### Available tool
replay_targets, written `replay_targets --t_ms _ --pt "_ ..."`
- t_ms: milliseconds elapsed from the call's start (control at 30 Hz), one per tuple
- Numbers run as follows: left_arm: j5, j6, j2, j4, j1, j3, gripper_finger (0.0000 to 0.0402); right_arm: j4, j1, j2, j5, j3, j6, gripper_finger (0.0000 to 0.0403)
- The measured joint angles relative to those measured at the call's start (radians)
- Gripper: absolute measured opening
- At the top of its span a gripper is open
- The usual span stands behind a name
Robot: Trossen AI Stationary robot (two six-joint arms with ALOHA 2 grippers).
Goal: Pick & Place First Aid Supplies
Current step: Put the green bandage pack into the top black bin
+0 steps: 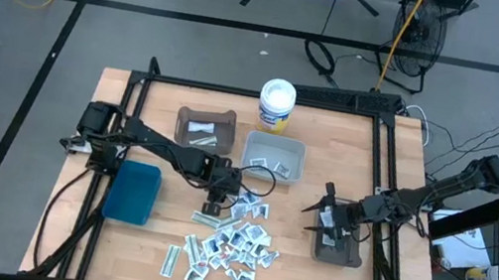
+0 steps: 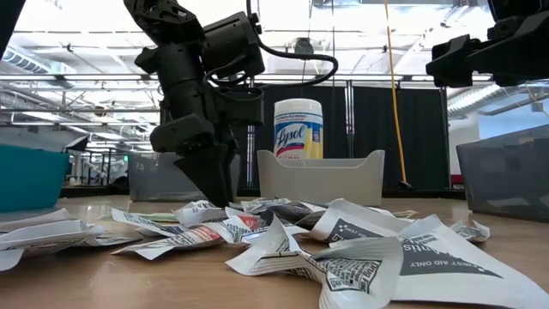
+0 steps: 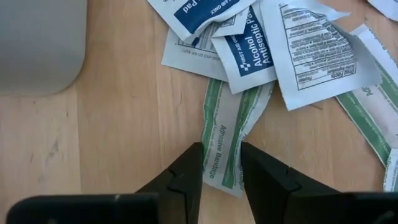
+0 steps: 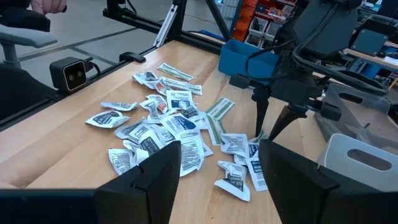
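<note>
Left gripper [image 3: 221, 163]: down at the edge of the pile of packets [image 1: 230, 248] nearest the white bin [image 1: 274, 156]; fingers narrowed around a green-striped bandage strip [image 3: 225, 140], one on each side of its end. The strip lay flat on the table [image 1: 121, 250], so I could not tell whether it was truly gripped.
Strip: partly tucked under an alcohol pad packet [image 3: 255, 51] in the same pile.
Right gripper [image 4: 217, 168]: waiting above the dark bin [image 1: 337, 246] on the side of the pile away from the blue bin [image 1: 132, 192]; fingers stood apart, nothing between them.
Done: a few packets already lay in the white bin and in the brown bin [image 1: 205, 127] beyond the pile.
Left: most of the packets stayed scattered in the pile; I judged the task well short of half finished.
Bystander: a white wipes tub [image 1: 276, 103] stood just behind the white bin.
</note>
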Motion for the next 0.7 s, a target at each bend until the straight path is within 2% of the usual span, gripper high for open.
replay_targets --t_ms 200,700 --pt "-0.015 -0.038 -0.018 -0.045 -0.021 0.000 0.0108 -0.005 0.000 0.000 0.000 0.000 0.000 0.0210" --pt "-0.061 -0.206 -0.079 -0.335 -0.077 -0.005 0.0108 -0.004 0.000 0.000 -0.002 -0.001 0.000 0.0210"
